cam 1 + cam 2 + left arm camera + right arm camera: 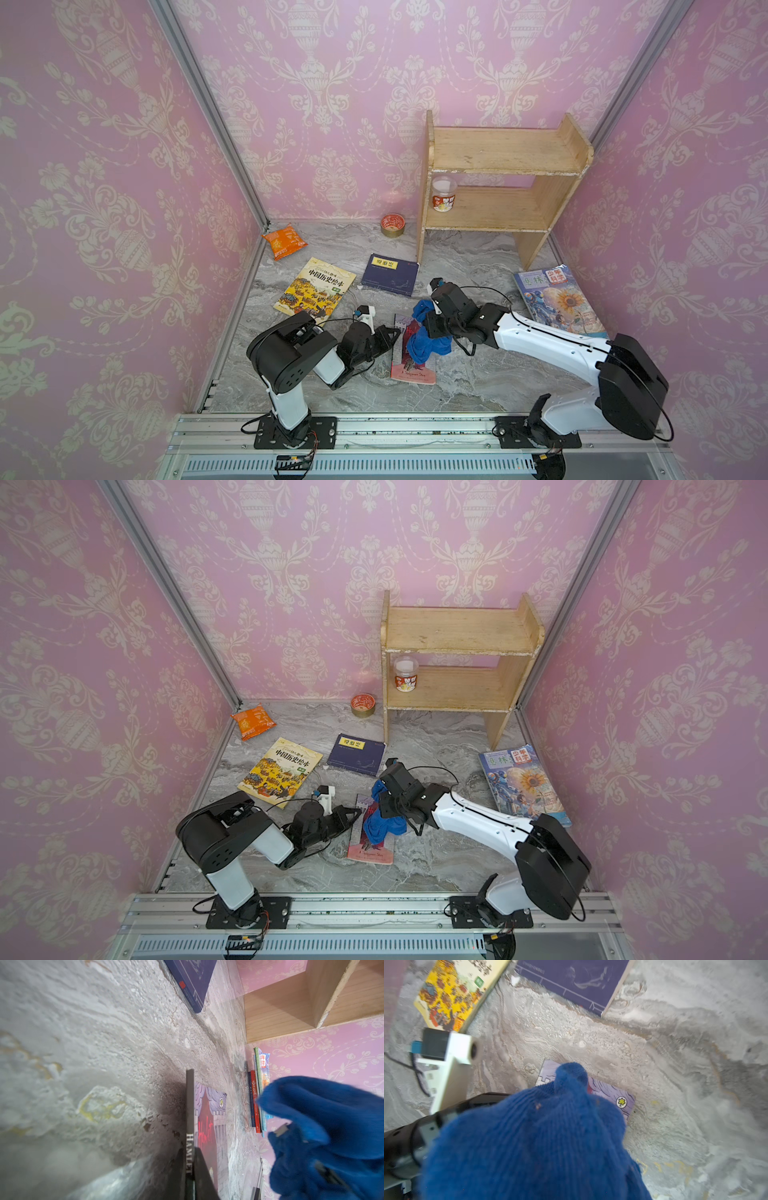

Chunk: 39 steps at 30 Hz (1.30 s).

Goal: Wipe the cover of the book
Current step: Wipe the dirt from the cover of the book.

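Right tool [427, 327]: clamped on a bunched blue cloth [430, 347] held above the book [412, 370]. Left tool [394, 332]: pinched narrow on the book's spine edge. Hazards: a dragging stroke could twist the book out of that edge pinch; the wadded cloth may slip free. Book: lower middle of the frame, flat on the worktop [490, 374], cover up; long axis near-vertical in frame, head toward the top, spine left.

Hamlet book [412, 368] lying flat, front-centre; bunched blue cloth [429, 345] over its cover.
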Motion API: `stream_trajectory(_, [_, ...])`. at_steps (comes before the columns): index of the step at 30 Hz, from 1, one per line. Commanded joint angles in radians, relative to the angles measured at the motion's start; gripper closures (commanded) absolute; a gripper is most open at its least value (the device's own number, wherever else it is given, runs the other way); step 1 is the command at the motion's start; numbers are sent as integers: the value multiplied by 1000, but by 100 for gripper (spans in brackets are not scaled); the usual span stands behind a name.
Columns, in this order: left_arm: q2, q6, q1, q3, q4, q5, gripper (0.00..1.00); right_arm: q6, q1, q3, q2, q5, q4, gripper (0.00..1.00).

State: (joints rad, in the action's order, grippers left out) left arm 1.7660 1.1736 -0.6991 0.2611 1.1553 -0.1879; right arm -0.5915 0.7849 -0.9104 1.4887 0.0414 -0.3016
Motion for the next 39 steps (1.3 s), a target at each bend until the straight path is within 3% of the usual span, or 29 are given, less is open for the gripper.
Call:
stream_trajectory(1, [-29, 18, -23, 10, -11, 91, 100, -59, -4, 4, 91, -45, 87, 100])
stream_trajectory(6, [-37, 11, -43, 17, -36, 122, 100, -54, 32, 16, 229, -118, 198, 100])
stream_trajectory(10, [-24, 13, -45, 22, -36, 133, 100, -86, 131, 48, 283, -177, 253, 100])
stream_trajectory(15, [-26, 9, -44, 13, -44, 165, 100, -206, 279, 141, 276, -245, 265, 100])
stream_trajectory(19, [-40, -6, -43, 23, -84, 168, 100, -269, 309, 238, 230, -283, 270, 100])
stream_trajectory(23, [-48, -11, -43, 27, -101, 168, 100, -242, 204, 285, 157, -205, 183, 100])
stream_trajectory(27, [-40, -11, -43, 32, -99, 161, 100, -247, 12, 276, 151, -215, 174, 100])
stream_trajectory(29, [-35, -11, -44, 35, -94, 158, 100, -257, -13, 222, 197, -252, 164, 100])
stream_trajectory(34, [-29, -20, -43, 50, -100, 163, 100, -292, 152, 81, 317, -317, 177, 100])
stream_trajectory(39, [-32, -29, -42, 52, -112, 184, 100, -400, 329, 132, 355, -342, 224, 100])
